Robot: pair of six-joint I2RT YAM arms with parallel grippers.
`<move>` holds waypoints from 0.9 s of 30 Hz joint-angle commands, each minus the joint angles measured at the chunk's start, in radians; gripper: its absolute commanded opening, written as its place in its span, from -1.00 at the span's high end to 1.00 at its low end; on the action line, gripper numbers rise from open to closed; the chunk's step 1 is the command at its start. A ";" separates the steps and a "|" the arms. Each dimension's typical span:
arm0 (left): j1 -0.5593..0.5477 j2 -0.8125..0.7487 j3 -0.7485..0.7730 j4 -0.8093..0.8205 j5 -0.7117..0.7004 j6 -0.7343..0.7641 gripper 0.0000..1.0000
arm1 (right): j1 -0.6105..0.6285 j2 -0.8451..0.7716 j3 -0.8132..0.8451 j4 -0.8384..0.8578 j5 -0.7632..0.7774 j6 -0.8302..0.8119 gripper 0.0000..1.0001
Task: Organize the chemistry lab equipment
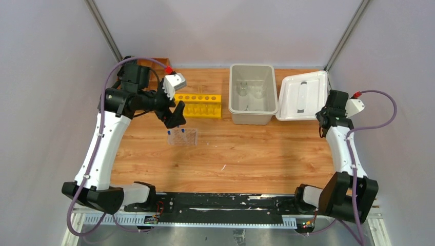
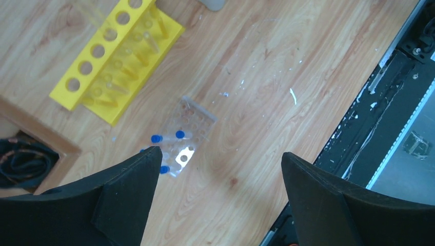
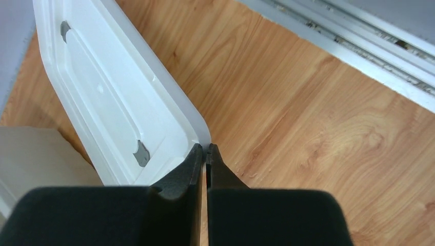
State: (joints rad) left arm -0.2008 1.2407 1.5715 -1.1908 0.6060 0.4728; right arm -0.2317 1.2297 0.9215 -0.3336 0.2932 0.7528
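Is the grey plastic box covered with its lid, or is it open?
Open. The box shows its inside from above; the right gripper holds the white lid up beside it.

We see bare wood across the middle and near half of the table (image 1: 246, 154), so there is wide passage there. The far edge is crowded: yellow rack (image 1: 199, 105), grey bin (image 1: 251, 95) and white lid (image 1: 302, 95) are in a row with narrow gaps. The clear tube rack (image 1: 183, 136) stands alone below the wide-spread left gripper (image 1: 175, 120). The right gripper (image 3: 206, 151), fingers together, holds the lid's corner.
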 commanded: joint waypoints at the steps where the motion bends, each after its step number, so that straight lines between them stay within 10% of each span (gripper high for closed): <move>1: -0.105 0.054 0.093 0.002 -0.097 -0.027 -0.84 | -0.011 -0.106 0.014 -0.004 0.101 -0.051 1.00; 22: -0.668 0.279 0.471 0.063 -0.572 0.331 -0.98 | -0.011 -0.287 0.331 -0.170 -0.157 -0.044 1.00; 27: -0.682 0.261 0.426 0.215 -0.598 0.074 -1.00 | -0.011 -0.284 0.342 -0.161 -0.340 0.006 1.00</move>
State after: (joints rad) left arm -0.8780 1.5105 2.0106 -1.1198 0.0753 0.7258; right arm -0.2317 0.9543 1.2312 -0.4984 0.1345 0.6933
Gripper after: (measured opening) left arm 0.995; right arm 0.029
